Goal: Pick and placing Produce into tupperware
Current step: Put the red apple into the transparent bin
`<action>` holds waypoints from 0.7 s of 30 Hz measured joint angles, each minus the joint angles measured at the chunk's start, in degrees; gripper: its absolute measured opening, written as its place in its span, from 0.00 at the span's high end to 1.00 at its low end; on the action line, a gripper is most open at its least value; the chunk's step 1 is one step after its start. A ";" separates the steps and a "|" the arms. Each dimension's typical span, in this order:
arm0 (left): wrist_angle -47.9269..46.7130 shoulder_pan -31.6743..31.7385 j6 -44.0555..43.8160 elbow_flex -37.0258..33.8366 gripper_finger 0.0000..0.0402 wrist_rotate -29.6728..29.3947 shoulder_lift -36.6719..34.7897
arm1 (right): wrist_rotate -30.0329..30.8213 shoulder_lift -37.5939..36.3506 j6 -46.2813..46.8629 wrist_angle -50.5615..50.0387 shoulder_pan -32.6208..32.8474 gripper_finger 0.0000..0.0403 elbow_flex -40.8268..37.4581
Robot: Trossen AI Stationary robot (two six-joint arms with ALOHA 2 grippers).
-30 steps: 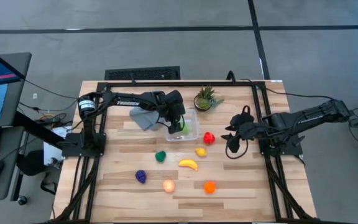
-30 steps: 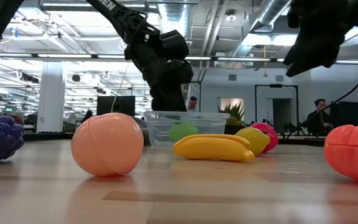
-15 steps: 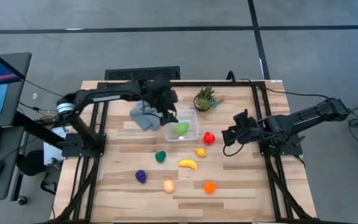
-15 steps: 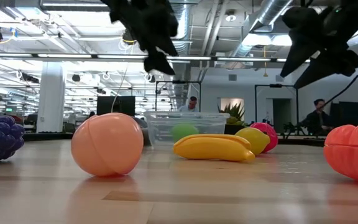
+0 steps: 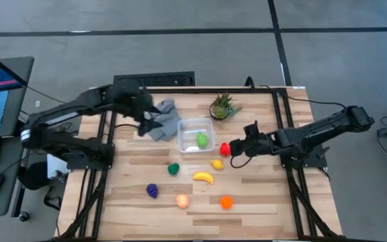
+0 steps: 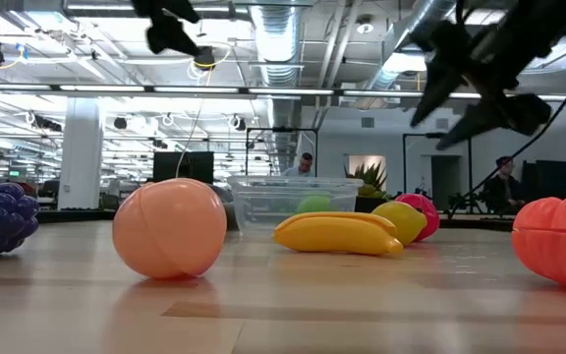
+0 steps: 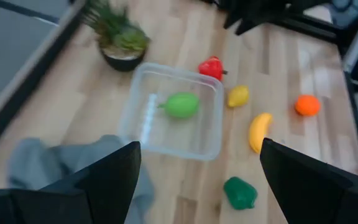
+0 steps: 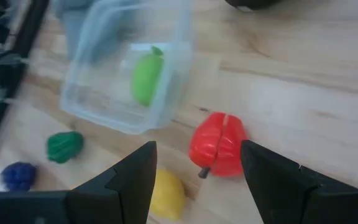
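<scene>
The clear tupperware [image 5: 195, 135] stands on the table with one light green fruit [image 5: 201, 140] lying in it. My left gripper [image 5: 146, 112] hangs open and empty, high above the grey cloth [image 5: 161, 123], left of the tupperware [image 7: 173, 112]. My right gripper [image 5: 236, 150] is open and slants down just right of the red fruit [image 5: 226, 148]. In the right wrist view the red fruit [image 8: 217, 151] lies ahead between the two fingers of my right gripper [image 8: 197, 171], untouched. Loose on the table: a lemon [image 5: 217, 163], a banana [image 5: 203, 177], a dark green piece [image 5: 173, 169], a purple one [image 5: 152, 191], a peach [image 5: 182, 200] and an orange one [image 5: 227, 201].
A spiky potted plant [image 5: 222, 106] stands just beyond the tupperware's far right corner. The grey cloth lies against the tupperware's left side. A black keyboard [image 5: 154, 80] sits off the far edge. Dark frame rails [image 5: 284, 134] run along the table's left and right sides.
My left gripper has risen out of the tupperware and drawn back toward the table's far left, over the cloth; the light green fruit stays in the container. My right gripper has rolled, dipped a little and gone left toward the red fruit.
</scene>
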 joint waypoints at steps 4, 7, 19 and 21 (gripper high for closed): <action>0.25 0.00 -2.71 -3.89 0.21 -3.71 -7.47 | -0.03 -3.85 -4.39 0.84 -2.06 0.36 0.02; 0.33 0.00 -5.01 -6.73 0.21 -5.67 -12.21 | -0.28 -5.53 -4.52 -1.22 -3.97 0.36 0.02; 0.25 0.00 -13.19 -13.15 0.21 -6.02 -24.32 | -12.02 0.15 -14.51 2.37 -11.01 0.36 0.02; 0.20 0.00 -14.03 -13.17 0.21 -6.01 -25.57 | -12.09 0.92 -16.40 1.11 -11.90 0.36 0.01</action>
